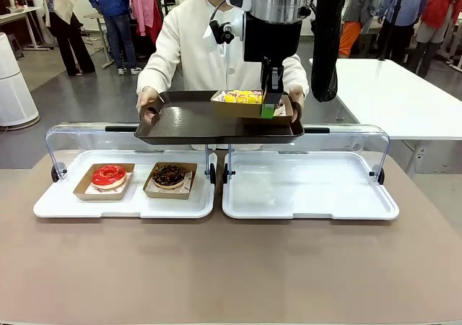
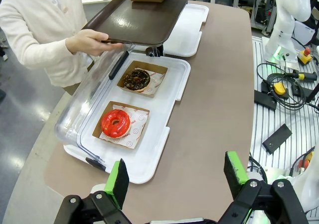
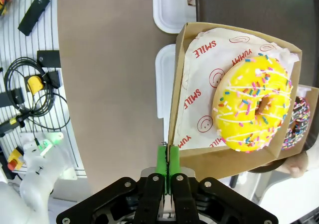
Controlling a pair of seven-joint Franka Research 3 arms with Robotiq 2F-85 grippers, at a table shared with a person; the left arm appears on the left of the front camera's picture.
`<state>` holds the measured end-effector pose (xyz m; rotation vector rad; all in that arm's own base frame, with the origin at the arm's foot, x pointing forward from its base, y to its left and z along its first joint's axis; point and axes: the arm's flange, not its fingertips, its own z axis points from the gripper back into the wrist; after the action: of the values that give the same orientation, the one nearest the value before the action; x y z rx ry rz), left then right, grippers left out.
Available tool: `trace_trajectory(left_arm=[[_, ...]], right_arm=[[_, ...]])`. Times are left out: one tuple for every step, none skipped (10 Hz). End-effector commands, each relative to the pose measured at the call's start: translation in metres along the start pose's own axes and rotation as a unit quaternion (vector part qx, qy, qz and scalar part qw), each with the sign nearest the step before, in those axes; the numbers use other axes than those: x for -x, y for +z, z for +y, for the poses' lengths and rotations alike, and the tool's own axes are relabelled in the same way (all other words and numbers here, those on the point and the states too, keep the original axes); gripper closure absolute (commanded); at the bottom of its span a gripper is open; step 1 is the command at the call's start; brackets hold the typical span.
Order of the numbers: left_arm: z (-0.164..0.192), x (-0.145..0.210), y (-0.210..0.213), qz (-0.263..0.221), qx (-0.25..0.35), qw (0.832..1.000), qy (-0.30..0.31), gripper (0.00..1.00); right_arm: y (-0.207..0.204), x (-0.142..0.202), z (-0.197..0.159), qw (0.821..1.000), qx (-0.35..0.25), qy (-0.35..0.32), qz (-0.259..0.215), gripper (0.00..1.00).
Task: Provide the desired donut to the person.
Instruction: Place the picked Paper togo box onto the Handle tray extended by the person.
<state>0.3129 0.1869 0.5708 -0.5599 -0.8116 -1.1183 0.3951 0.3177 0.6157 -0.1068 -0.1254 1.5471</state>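
Observation:
The person (image 1: 195, 43) in a cream cardigan holds a dark tray (image 1: 188, 119) with both hands above the display trays. On its right side is a cardboard box (image 1: 242, 108) with a yellow sprinkled donut (image 1: 242, 96). My right gripper (image 1: 268, 110) reaches down from above and is shut on that box's near wall. The right wrist view shows the green pads (image 3: 162, 159) pinching the box's edge (image 3: 175, 84), with the yellow donut (image 3: 237, 119) just beyond. My left gripper (image 2: 177, 176) is open over the table, near the left white tray (image 2: 149, 159).
A red glazed donut (image 1: 108, 175) and a chocolate donut (image 1: 170, 175) sit in boxes on the left white tray (image 1: 50, 206). The right white tray (image 1: 310, 206) is bare. Clear lids (image 1: 79, 133) stand raised behind both. A dark sprinkled donut (image 3: 299, 122) lies beside the yellow one.

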Motion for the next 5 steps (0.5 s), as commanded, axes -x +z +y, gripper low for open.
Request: trace_trajectory(left_arm=[[0.000, 0.000, 0.000, -0.006, -0.002, 1.000, -0.005, 0.00], [0.000, 0.000, 0.000, -0.006, -0.002, 1.000, -0.005, 0.00], [0.000, 0.000, 0.000, -0.006, -0.002, 1.000, -0.005, 0.00], [0.000, 0.000, 0.000, -0.006, -0.002, 1.000, -0.005, 0.00], [0.000, 0.000, 0.000, -0.006, -0.002, 1.000, -0.005, 0.00]], right_arm=[[-0.003, 0.001, 0.002, 1.000, 0.001, 0.000, 0.000, 1.00], [-0.003, 0.001, 0.002, 1.000, 0.001, 0.000, 0.000, 1.00], [0.000, 0.000, 0.000, 1.000, 0.000, 0.000, 0.000, 0.98], [0.028, -0.022, 0.016, 0.999, 0.014, 0.044, 0.014, 0.98], [0.042, -0.042, 0.010, 0.998, 0.030, 0.049, 0.008, 0.98]])
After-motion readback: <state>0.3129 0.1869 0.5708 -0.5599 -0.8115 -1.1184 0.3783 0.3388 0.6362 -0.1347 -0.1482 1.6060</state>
